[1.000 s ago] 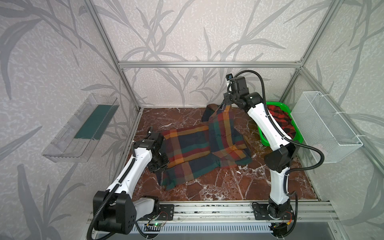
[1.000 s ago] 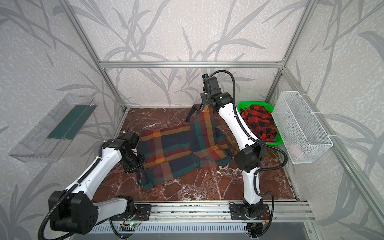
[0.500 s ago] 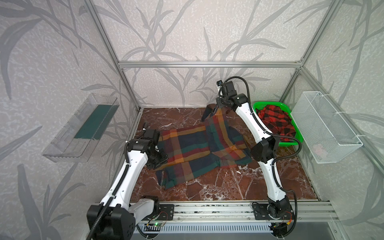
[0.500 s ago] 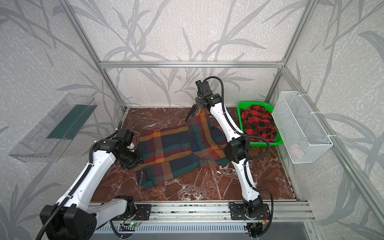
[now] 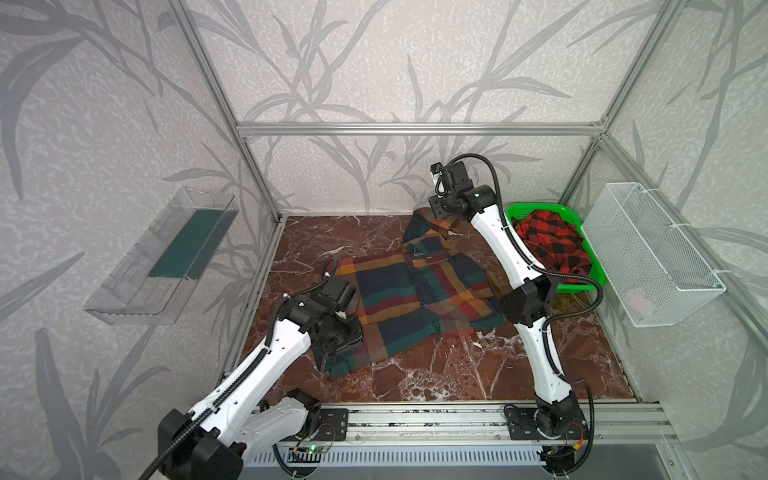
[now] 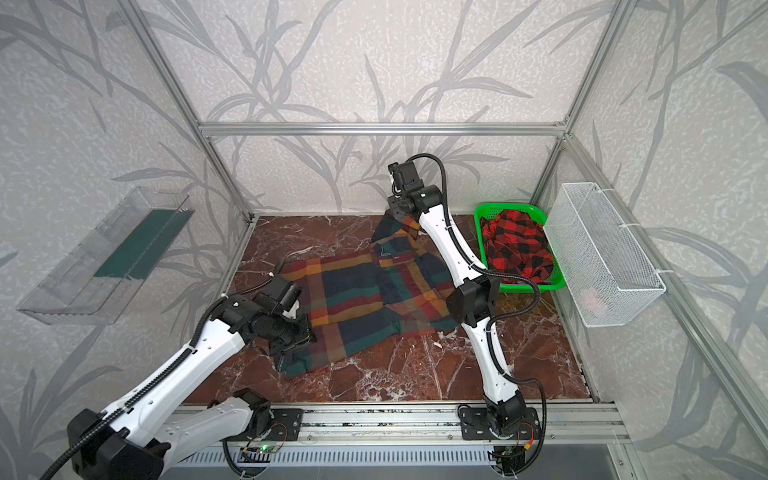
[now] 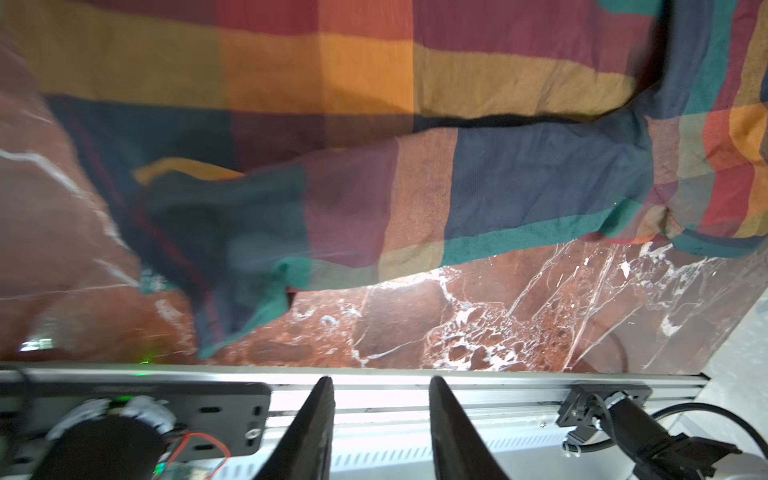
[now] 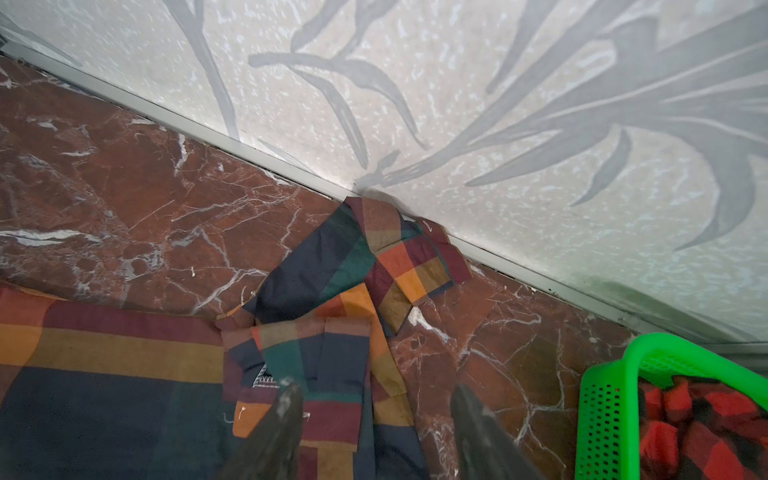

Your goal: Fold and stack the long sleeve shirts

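Note:
A plaid shirt [image 5: 399,299] [image 6: 357,299] in navy, orange, green and red blocks lies spread on the marble floor in both top views. One sleeve [image 8: 399,249] is bunched against the back wall. My right gripper [image 8: 376,388] [image 5: 440,208] hangs open above the collar end, with nothing between its fingers. My left gripper [image 7: 380,379] [image 5: 343,336] hovers open and empty over the shirt's near left corner [image 7: 232,257]. A red-and-black check shirt [image 5: 548,241] [image 8: 706,428] sits crumpled in the green basket.
The green plastic basket [image 5: 523,208] stands at the back right beside a white wire basket [image 5: 648,257] on the right wall. A clear tray [image 5: 166,253] hangs on the left wall. The aluminium rail [image 5: 415,415] runs along the front edge.
My right gripper has opened and let go of the lifted cloth, which now lies on the floor by the back wall. My left gripper has opened and moved right, inward over the shirt's left part.

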You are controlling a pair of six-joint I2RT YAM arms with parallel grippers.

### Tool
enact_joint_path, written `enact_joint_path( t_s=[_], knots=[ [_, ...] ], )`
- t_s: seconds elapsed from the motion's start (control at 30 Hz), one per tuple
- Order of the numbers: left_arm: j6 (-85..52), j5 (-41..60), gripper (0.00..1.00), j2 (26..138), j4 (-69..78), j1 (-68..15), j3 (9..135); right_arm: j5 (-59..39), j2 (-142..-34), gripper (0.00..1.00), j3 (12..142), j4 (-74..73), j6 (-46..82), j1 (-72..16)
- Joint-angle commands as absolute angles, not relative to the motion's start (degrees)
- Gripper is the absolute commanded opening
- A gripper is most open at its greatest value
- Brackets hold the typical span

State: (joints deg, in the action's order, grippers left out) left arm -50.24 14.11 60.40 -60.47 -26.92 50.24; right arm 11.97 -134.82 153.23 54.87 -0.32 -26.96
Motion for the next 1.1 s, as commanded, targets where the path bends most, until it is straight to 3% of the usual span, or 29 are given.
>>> enact_joint_path(
  t_s=[0.0, 0.1, 0.27, 0.37, 0.53, 0.73, 1.07],
  knots=[
    [-56.26, 15.33, 0.39, 61.57, -55.20, -28.03, 45.23, 12.64, -126.52, 0.58, 151.08, 62.54, 5.70, -27.24],
    [-57.04, 15.41, 0.39, 62.42, -52.53, -28.70, 41.81, 8.61, -119.98, 0.54, 138.26, 64.56, 10.78, -27.33],
    [-55.15, 12.92, 0.40, 65.78, -51.33, -28.65, 38.44, 3.47, -98.53, 0.53, 95.53, 39.60, 15.62, -29.01],
    [-54.11, 11.10, 0.40, 69.09, -51.63, -28.39, 38.44, 4.08, -89.77, 0.53, 82.06, 34.37, 17.69, -28.85],
    [-49.04, 4.64, 0.40, 74.99, -55.98, -25.72, 42.14, 3.44, -81.76, 0.51, 67.76, 32.22, 19.31, -28.67],
    [-46.86, 6.57, 0.40, 76.91, -54.45, -18.81, 42.60, 3.71, -76.15, 0.49, 52.93, 27.94, 22.73, -28.72],
    [-43.54, 2.65, 0.40, 86.63, -52.18, -15.41, 45.66, 8.00, -78.80, 0.56, 45.02, 24.40, 28.29, -23.38]
  ],
)
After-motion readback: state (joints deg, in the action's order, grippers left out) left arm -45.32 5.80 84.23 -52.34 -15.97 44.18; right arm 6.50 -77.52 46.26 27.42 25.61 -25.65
